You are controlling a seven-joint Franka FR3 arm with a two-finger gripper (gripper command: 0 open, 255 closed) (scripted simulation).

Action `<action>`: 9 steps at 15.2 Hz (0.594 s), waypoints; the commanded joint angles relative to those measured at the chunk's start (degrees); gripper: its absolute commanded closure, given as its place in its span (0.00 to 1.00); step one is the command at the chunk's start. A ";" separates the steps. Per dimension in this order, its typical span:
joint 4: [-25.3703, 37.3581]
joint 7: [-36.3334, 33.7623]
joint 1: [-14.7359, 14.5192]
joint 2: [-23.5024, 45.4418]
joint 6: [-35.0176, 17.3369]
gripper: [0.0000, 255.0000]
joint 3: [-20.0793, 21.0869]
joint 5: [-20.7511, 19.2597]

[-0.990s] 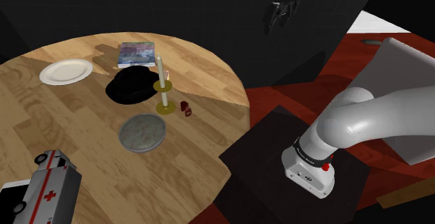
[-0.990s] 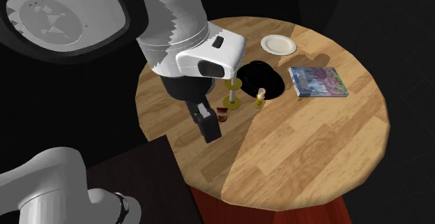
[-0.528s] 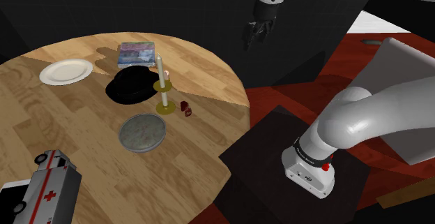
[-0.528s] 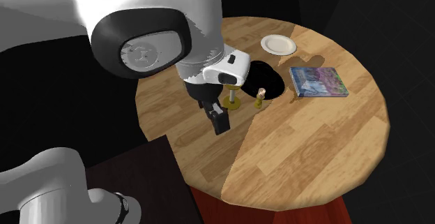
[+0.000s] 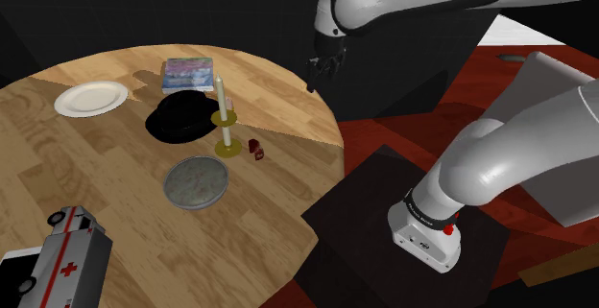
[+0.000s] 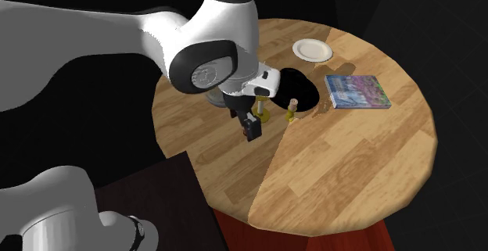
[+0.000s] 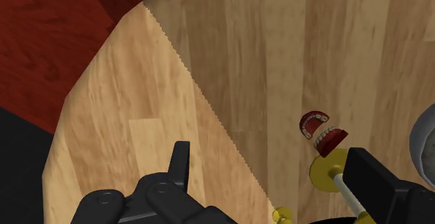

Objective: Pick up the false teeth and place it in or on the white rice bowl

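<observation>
1. Hovering pre-grasp: gripper is hanging over the table's right side, jaws wide, empty.
2. False teeth are lying just right of the candlestick base, grey bowl near-left.
3. Next is calling for descent onto them.

I see the false teeth as a small dark red set with white teeth, the two arches hinged apart, lying on the wooden table just beside the round foot of the candlestick. The bowl looks grey to me rather than white: round, shallow, speckled inside, standing upright with nothing in it. It sits near the teeth, apart from them, toward the shoulder view's lower left
</observation>
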State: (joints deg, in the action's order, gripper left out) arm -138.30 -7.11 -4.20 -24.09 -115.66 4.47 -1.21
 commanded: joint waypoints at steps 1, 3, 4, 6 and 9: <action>0.39 -0.92 -0.46 4.09 -3.38 0.00 0.86 0.26; 0.88 -1.87 -0.96 7.76 -6.18 0.00 1.72 0.44; 1.24 -2.36 -1.20 9.64 -7.53 0.00 2.14 0.48; 2.15 -3.36 -1.68 13.51 -10.12 0.00 2.96 0.45; 4.03 -4.94 -2.39 19.52 -13.69 0.00 4.11 0.11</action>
State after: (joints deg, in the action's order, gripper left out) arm -134.97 -11.26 -6.31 -7.49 -127.26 8.08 -0.87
